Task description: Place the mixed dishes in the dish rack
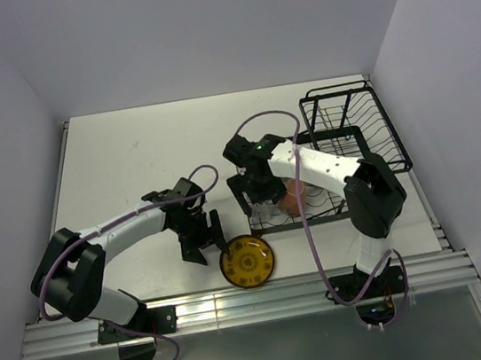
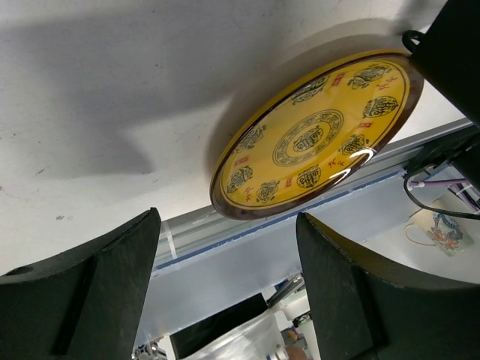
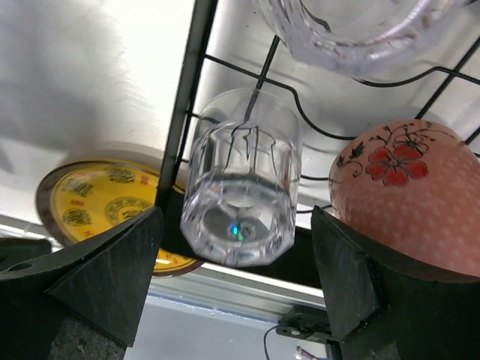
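The yellow dark-patterned plate lies flat on the table near its front edge; it also shows in the left wrist view and the right wrist view. My left gripper is open and empty just left of the plate, jaws wide. The black wire dish rack stands at the right. In its low tray a clear glass stands upside down. My right gripper hovers over it, open, fingers either side without touching. A second clear glass and a salmon-pink flowered dish sit beside it.
The rack's taller basket section is at the far right corner. The table's front aluminium rail runs just below the plate. White walls enclose the table on three sides.
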You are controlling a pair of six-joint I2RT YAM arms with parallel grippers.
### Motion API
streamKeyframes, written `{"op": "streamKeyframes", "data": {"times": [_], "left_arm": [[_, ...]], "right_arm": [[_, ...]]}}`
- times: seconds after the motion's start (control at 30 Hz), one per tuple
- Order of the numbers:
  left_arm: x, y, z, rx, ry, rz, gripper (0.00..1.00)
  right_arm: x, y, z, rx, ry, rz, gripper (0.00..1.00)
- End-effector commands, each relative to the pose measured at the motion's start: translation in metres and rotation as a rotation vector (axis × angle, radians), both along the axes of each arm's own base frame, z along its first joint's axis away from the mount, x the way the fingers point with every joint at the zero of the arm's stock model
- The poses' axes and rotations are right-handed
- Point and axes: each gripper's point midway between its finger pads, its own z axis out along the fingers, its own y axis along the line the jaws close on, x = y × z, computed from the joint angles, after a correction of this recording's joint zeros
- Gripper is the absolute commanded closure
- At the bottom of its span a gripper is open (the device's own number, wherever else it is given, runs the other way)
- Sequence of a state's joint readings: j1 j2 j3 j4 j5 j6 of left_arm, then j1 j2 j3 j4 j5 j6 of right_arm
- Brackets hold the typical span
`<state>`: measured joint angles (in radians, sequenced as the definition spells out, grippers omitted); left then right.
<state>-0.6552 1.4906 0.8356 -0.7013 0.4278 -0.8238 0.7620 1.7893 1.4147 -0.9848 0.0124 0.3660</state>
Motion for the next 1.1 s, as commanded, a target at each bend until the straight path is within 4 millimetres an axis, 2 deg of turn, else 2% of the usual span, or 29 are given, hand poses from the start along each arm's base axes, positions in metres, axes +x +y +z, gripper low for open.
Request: {"op": "streamKeyframes", "data": {"times": [0.0, 0.17, 0.37, 0.5, 0.6, 0.83, 0.87, 1.07], "left_arm": [[0.006, -0.004, 0.007, -0.048, -0.082, -0.026, 0.21], [0.006, -0.004, 0.002, -0.062, -0.097, -0.031, 0.23], [0.008, -0.007, -0.010, -0.084, -0.124, -0.045, 0.28], [0.010, -0.013, -0.019, -0.116, -0.131, -0.040, 0.37], [0.011, -0.017, -0.029, -0.114, -0.138, -0.052, 0.43], [0.013, -0.024, -0.053, -0.063, -0.111, -0.072, 0.53], [0.012, -0.024, -0.055, -0.058, -0.106, -0.076, 0.59], [-0.004, -0.016, -0.069, -0.018, -0.071, -0.087, 0.77]], "right_arm": [[0.010, 0.016, 0.048, 0.124, -0.119, 0.006, 0.13], [0.016, 0.021, 0.110, 0.228, -0.222, 0.001, 0.14], [0.015, 0.019, 0.207, 0.386, -0.373, -0.012, 0.15], [0.006, 0.013, 0.246, 0.477, -0.426, -0.021, 0.15], [0.003, 0.005, 0.257, 0.497, -0.452, -0.036, 0.15], [-0.005, -0.015, 0.255, 0.510, -0.461, -0.072, 0.15], [-0.007, -0.020, 0.257, 0.515, -0.468, -0.078, 0.15], [-0.014, -0.035, 0.257, 0.513, -0.485, -0.093, 0.15]]}}
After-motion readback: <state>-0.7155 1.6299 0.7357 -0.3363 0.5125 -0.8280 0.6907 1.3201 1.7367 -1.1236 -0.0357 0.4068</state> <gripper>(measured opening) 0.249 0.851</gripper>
